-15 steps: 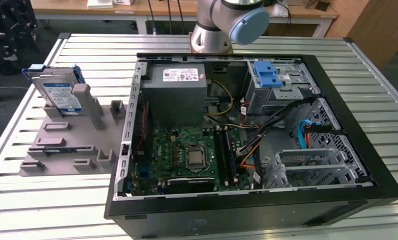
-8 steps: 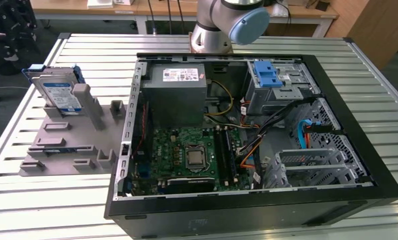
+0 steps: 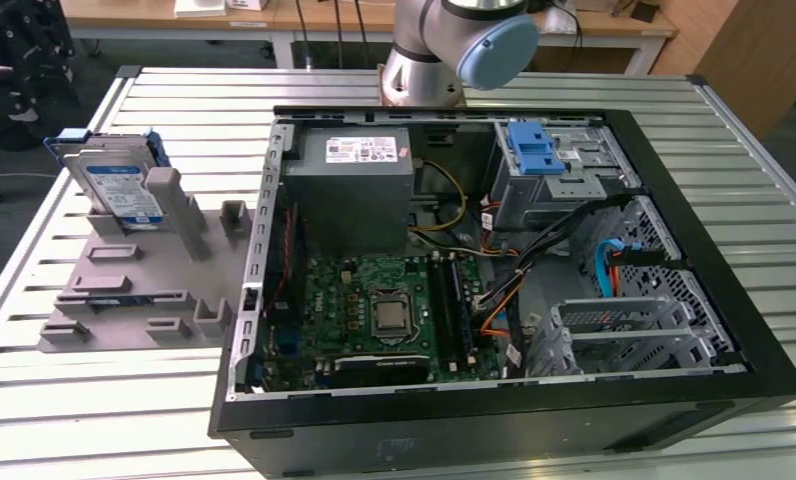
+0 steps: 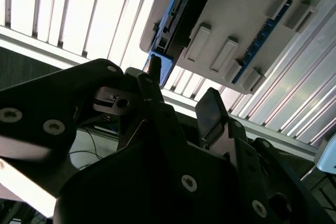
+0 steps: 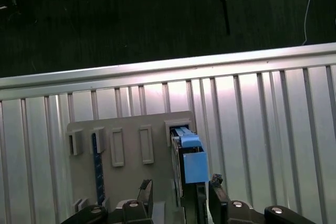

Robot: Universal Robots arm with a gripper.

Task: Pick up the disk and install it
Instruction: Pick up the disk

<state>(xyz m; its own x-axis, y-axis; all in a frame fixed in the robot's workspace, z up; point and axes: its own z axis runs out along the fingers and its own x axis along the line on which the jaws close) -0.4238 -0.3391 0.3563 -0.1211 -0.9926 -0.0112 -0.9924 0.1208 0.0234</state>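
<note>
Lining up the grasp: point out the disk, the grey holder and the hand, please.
the disk point(image 3: 115, 185), exterior view, on its labelled silver face.
the grey holder point(image 3: 158, 280), exterior view, on its flat base plate.
the hand point(image 5: 180, 183), first wrist view, midway between its open fingertips.

I note bright, even light on the table point(image 3: 732, 140). Its slats point(image 4: 79, 19) glare white in the second wrist view; the floor point(image 5: 157, 19) beyond it is dark.
</note>
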